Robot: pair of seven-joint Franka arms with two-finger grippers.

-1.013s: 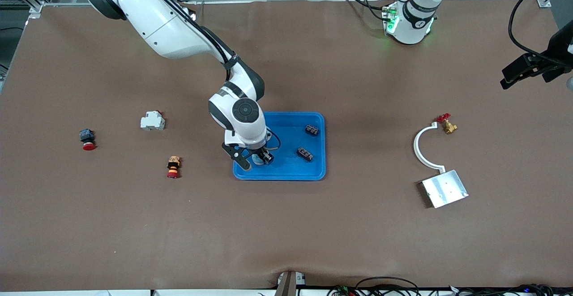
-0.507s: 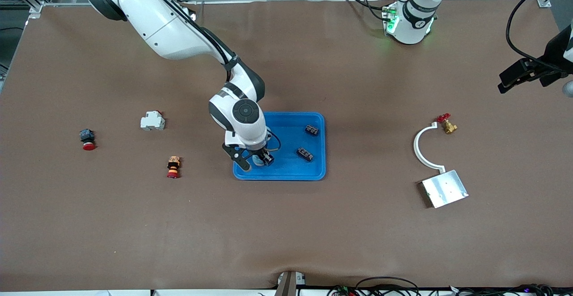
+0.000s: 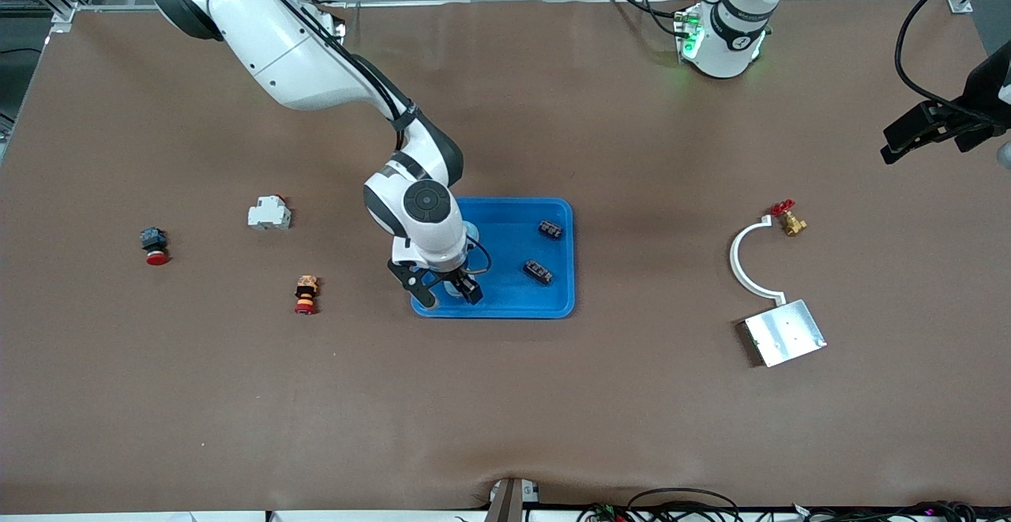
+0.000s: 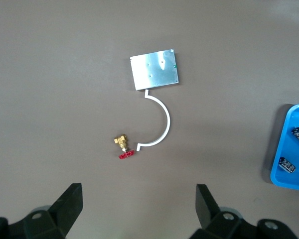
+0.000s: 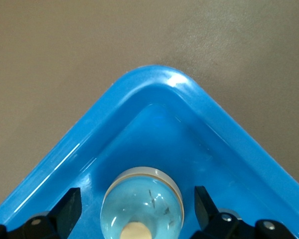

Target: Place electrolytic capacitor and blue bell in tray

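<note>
The bright blue tray (image 3: 513,310) lies mid-table. Two small black electrolytic capacitors (image 3: 550,229) (image 3: 538,271) lie in it. The pale blue bell (image 3: 453,286) stands in the tray's corner nearest the front camera, toward the right arm's end. My right gripper (image 3: 446,291) is open, low over that corner, one finger on each side of the bell, both apart from it. In the right wrist view the bell (image 5: 142,199) sits between the fingers inside the tray's rim (image 5: 154,79). My left gripper (image 3: 900,143) is open and empty in the air at the left arm's end of the table.
A silver plate (image 3: 784,332), a white curved piece (image 3: 738,257) and a brass valve with a red handle (image 3: 787,218) lie toward the left arm's end. A white breaker (image 3: 268,212), a red push button (image 3: 154,247) and an orange-red button (image 3: 305,294) lie toward the right arm's end.
My right hand has shifted slightly toward the right arm's end and the front camera; the bell stays in the tray. My left gripper has wavered a little in the air.
</note>
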